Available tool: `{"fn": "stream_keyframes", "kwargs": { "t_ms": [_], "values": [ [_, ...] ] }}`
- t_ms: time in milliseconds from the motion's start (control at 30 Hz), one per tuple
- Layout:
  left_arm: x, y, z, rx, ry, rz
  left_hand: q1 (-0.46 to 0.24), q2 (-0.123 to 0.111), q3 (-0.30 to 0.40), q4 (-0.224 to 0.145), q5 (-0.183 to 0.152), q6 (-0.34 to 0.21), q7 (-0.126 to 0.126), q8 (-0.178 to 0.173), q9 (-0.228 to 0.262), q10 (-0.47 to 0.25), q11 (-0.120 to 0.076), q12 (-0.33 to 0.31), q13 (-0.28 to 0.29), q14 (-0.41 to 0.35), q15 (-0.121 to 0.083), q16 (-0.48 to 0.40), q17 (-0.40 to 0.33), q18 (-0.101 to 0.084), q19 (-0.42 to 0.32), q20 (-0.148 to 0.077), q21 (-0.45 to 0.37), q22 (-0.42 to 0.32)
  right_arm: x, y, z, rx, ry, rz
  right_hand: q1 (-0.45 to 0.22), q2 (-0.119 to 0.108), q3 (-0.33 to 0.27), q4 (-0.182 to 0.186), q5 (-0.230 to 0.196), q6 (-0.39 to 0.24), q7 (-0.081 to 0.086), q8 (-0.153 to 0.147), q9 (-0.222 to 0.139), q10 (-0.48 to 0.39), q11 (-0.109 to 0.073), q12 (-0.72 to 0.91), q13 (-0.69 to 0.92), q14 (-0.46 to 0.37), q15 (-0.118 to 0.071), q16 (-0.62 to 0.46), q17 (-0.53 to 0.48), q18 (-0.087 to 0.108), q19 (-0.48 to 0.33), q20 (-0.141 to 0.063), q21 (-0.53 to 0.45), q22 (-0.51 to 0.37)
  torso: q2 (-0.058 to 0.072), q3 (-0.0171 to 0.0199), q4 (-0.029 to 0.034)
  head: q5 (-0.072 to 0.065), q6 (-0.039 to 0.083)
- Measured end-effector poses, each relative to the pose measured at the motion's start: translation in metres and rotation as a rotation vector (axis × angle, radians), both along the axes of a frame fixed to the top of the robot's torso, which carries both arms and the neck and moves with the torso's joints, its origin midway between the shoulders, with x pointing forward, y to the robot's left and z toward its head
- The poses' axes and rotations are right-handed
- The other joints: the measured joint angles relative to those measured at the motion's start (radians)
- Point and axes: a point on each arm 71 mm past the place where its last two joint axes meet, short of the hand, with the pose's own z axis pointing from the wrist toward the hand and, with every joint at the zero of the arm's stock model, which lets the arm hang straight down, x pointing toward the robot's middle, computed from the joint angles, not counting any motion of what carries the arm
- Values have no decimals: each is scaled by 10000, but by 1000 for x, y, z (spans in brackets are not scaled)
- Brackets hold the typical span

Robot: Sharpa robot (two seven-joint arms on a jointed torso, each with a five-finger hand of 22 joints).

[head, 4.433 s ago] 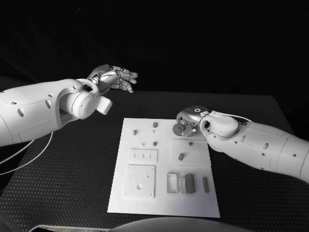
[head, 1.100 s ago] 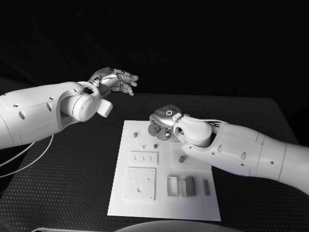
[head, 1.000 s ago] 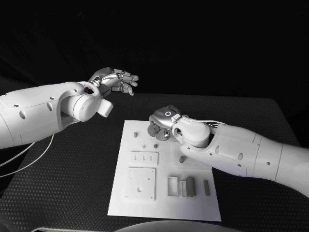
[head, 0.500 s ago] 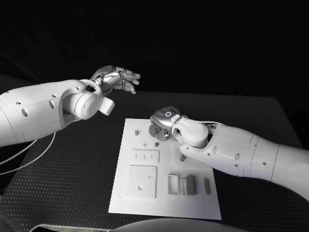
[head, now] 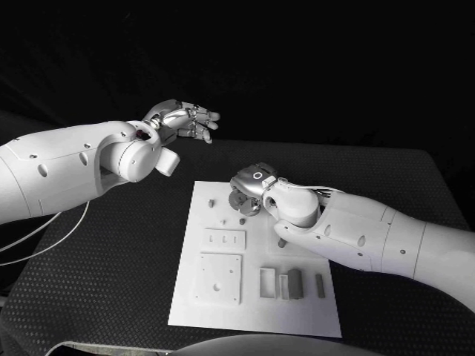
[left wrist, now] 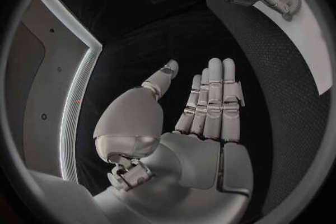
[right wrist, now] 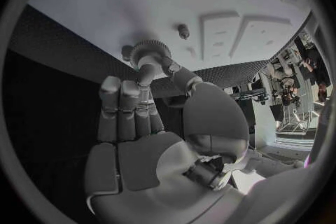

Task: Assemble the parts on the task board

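Here, right hand [head: 249, 194] over task board [head: 200, 311] far edge.

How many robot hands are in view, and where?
2. The left hand is raised, open, beyond the task board's far left corner; the right hand is over its far end, pinching a gear.

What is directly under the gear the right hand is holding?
The right hand pinches the gear above the white task board, with a small peg nearby. The spot beneath the gear is covered.
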Motion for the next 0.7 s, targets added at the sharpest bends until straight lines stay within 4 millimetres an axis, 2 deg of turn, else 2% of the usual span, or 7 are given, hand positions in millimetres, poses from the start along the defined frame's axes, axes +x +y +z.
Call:
{"fn": "stream_keyframes", "kwargs": {
  "t_ms": [700],
  "values": [
    [0,-1,0,-5,3,-33,0,0,0,0,0,0,0,0,-8,0,0,0,7,0,0,0,0,-7,0,1,-38,8,2,4,-5,-77,31,-43,1,3,1,1,1,42,174,-113,-32,36,36,-73,-41,17,18,-49,-37,-1,16,18,0,-1,2,0,-17,53,-51]
  ]
}}
